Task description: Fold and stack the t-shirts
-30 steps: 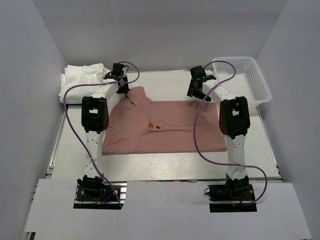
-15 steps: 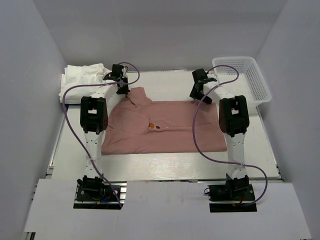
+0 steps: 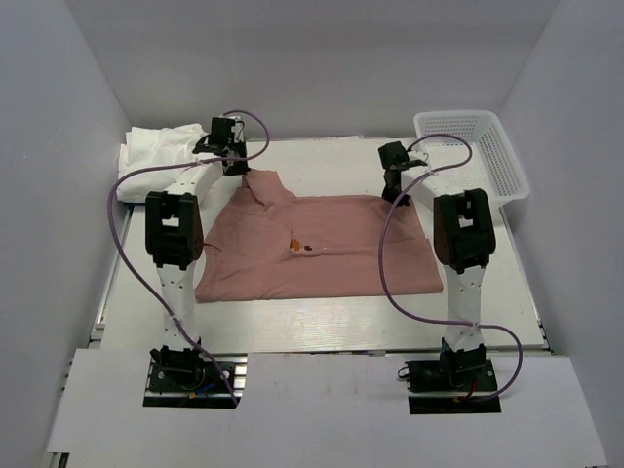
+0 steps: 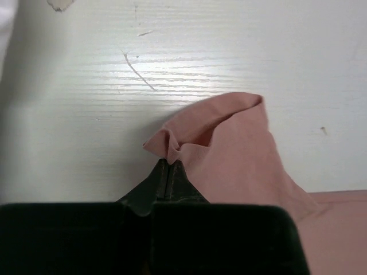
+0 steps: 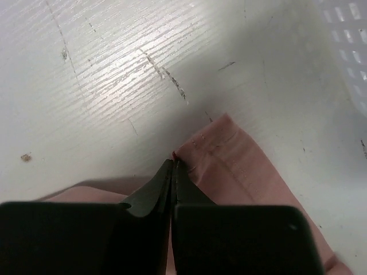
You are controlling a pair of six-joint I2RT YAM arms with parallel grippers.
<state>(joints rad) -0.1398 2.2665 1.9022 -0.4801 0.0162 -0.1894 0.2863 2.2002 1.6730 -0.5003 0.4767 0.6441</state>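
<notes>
A dusty-pink t-shirt with a small chest print lies spread across the middle of the table. My left gripper is shut on a pinched fold of its far-left sleeve, and the bunched pink cloth pokes out at the tips of my left gripper. My right gripper is shut on the shirt's far-right corner; the stitched hem lies right at the tips of my right gripper. White folded t-shirts are heaped at the far left.
A white mesh basket stands at the far right corner. Purple cables loop over both arms. Grey walls close in on three sides, and the table's near edge runs just in front of the arm bases.
My right gripper came down from above the table onto the shirt's far-right corner and shut on it. My left arm lifted the sleeve slightly toward the far left.
</notes>
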